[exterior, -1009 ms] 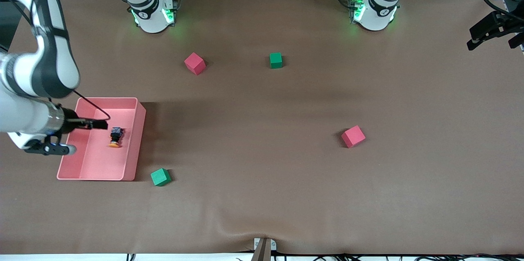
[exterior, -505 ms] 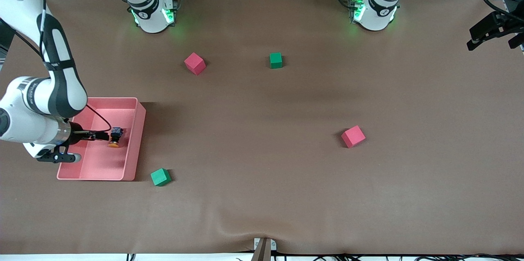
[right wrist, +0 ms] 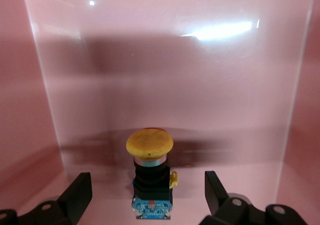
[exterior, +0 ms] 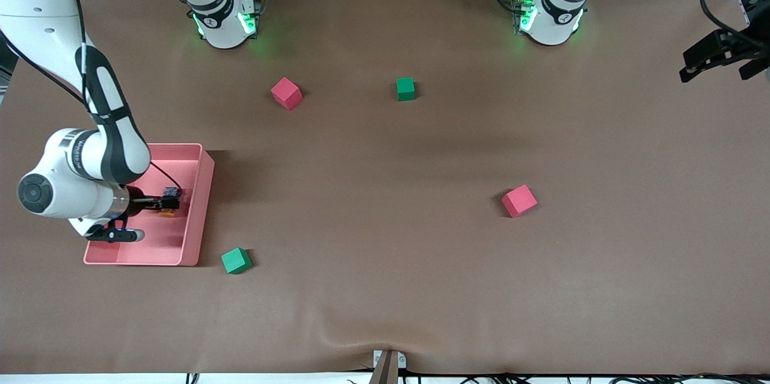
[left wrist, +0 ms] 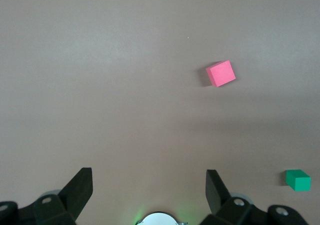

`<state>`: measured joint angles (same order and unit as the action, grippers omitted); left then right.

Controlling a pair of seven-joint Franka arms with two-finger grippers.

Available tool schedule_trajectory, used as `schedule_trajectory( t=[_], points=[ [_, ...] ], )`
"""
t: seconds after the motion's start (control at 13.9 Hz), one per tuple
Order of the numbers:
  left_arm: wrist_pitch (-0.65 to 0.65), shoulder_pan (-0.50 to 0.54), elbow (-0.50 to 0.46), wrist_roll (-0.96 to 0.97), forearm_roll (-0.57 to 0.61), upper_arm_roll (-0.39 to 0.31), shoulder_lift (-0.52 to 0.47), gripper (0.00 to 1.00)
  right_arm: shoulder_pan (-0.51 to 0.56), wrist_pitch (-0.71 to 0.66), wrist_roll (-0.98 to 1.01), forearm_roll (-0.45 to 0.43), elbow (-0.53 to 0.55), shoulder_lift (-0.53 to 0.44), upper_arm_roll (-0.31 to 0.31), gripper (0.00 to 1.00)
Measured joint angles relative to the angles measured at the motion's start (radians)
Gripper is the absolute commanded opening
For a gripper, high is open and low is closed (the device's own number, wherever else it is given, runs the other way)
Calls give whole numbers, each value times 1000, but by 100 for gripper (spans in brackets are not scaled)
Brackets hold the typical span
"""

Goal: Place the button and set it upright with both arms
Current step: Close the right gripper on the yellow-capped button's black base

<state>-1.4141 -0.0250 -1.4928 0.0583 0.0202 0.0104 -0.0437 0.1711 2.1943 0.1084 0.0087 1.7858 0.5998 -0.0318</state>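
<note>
Lying on its side on the floor of the pink bin (exterior: 201, 203), the button (exterior: 169, 200) shows its round orange cap (right wrist: 149, 143) pointing toward the front camera and its black blocky body (right wrist: 151, 176) toward the robots' bases; in the right wrist view the cap faces one pink wall of the bin and a small yellow tab sticks out from the body. The right end effector (exterior: 163, 202) reaches into the bin and sits right at the button, its fingers (right wrist: 80, 194) spread wide with one on each side of the body and clear pink floor showing between each fingertip and the button, so nothing is pinched. The bin stands on the brown surface (exterior: 385, 288) at the right arm's end. Just beside the bin's corner, nearer the front camera, lies a green cube (exterior: 236, 260). A red cube (exterior: 286, 93) and another green cube (exterior: 405, 88) sit closer to the bases, and a second red cube (exterior: 519, 200) rests toward the left arm's end. The left end effector (exterior: 716, 58) hangs over the edge of the surface at the left arm's end and waits there, its fingers (left wrist: 81, 189) spread apart and empty, looking down on bare brown cloth, a red cube (left wrist: 221, 73) and a green cube (left wrist: 298, 179)
</note>
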Motion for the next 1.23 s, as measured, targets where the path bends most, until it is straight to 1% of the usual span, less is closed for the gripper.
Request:
schedule_trajectory(
  t=[0.07, 0.14, 0.22, 0.29, 0.36, 0.43, 0.72, 0.79, 0.86, 1.08, 1.23],
  points=[
    [0, 0, 0, 0, 0, 0, 0, 100, 0, 14, 0, 1, 11, 3, 0, 100],
    [0, 0, 2, 0, 0, 0, -2, 100, 0, 28, 0, 1, 23, 5, 1, 94],
    [0, 0, 4, 0, 0, 1, -3, 100, 0, 43, 0, 1, 33, 6, 1, 63],
    [0, 0, 5, 0, 0, 2, -4, 100, 0, 50, 0, 2, 40, 7, 1, 35],
    [0, 0, 5, 0, 0, 2, -5, 100, 0, 51, 0, 3, 45, 8, 1, 15],
    [0, 0, 5, 0, 0, 2, -4, 100, 0, 52, 0, 3, 45, 9, 1, 0],
    [0, 3, 8, 0, 0, -2, -8, 100, 2, 48, 0, 3, 39, 9, 2, 0],
    [0, 4, 10, 0, 0, -5, -11, 100, 2, 22, 0, 3, 21, 8, 2, 0],
    [0, 4, 11, 0, 0, -7, -14, 100, 1, -51, 0, 3, -19, 6, 2, 0],
    [1, 4, 12, 0, 0, -8, -18, 100, -16, -388, 0, 5, -237, -6, -6, 0],
    [3, 4, 13, 0, 0, -8, -24, 100, -52, -539, -11, 9, -356, -22, -13, 0]
  ],
)
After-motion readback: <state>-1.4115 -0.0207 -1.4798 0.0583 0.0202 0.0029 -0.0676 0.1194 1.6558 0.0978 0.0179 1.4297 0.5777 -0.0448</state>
